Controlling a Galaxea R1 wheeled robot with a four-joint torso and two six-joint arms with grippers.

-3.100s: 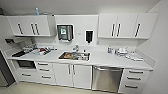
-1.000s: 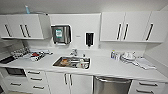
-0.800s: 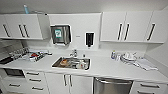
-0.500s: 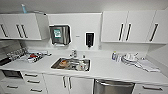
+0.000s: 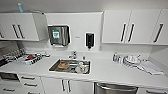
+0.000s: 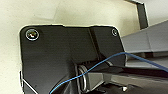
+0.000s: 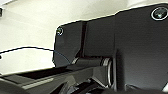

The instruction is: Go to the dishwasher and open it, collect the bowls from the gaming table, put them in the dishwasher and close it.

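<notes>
Now the dishwasher [image 5: 115,89] sits lower in view, camera having advanced.

One sink [image 5: 70,66] is set in the worktop [image 5: 107,71], with one tap [image 5: 73,54] behind it. One dishwasher [image 5: 115,89] is seen under the worktop at the near right. Two dispensers are mounted on the wall: one steel towel dispenser [image 5: 59,35] and one black soap dispenser [image 5: 89,40]. Six dark bar handles are counted on the upper cabinets: three on the left cabinet [image 5: 18,26] and three on the right cabinets [image 5: 132,26]. One stack of white dishes [image 5: 132,60] is seen on the right. One blue bottle [image 5: 21,7] stands on top of the left cabinet. The items in the sink cannot be counted.
</notes>
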